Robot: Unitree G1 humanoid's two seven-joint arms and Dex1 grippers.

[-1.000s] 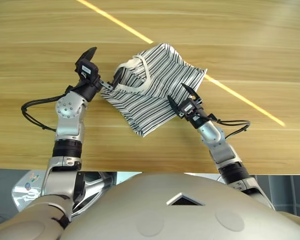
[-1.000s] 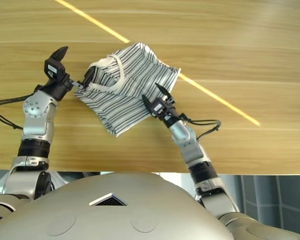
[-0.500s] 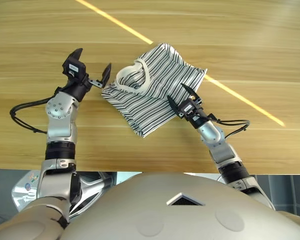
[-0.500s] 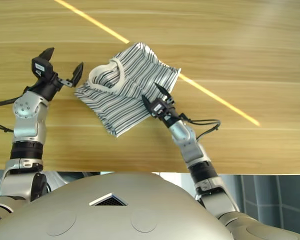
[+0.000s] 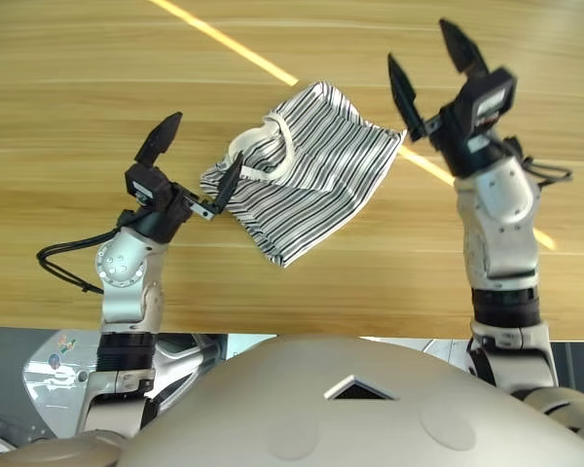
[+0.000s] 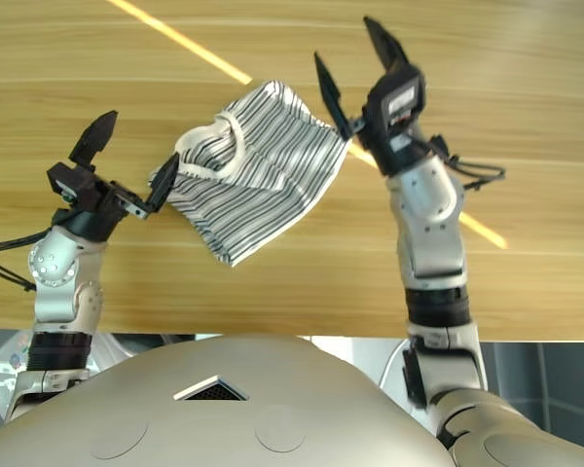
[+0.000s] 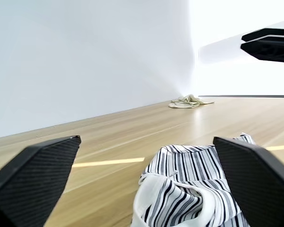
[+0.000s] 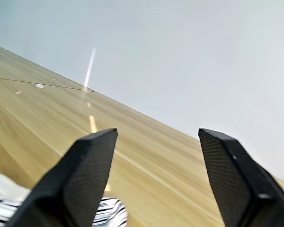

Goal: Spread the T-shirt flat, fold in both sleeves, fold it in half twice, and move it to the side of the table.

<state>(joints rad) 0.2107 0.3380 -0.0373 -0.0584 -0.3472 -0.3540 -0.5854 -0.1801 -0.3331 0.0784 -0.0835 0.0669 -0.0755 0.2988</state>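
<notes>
The striped T-shirt [image 5: 307,180] lies folded into a small bundle on the wooden table [image 5: 97,58], its cream collar [image 5: 263,146] facing up at its left. My left gripper [image 5: 204,144] is open at the bundle's left edge, one finger beside the collar and nothing between the fingers. In the left wrist view the shirt [image 7: 189,189] lies just ahead of the open left gripper [image 7: 146,139]. My right gripper [image 5: 419,44] is open and raised above the shirt's far right corner, holding nothing. The right wrist view has the shirt's corner [image 8: 106,215] below the open right gripper [image 8: 157,131].
A yellow line [image 5: 224,39] runs diagonally across the table and passes under the shirt. A crumpled pale cloth [image 7: 189,100] lies far off on the table. Bare wood surrounds the bundle on all sides.
My right arm has lifted from the shirt's near right edge to high above its far right corner. The left gripper has shifted back close to the collar side.
</notes>
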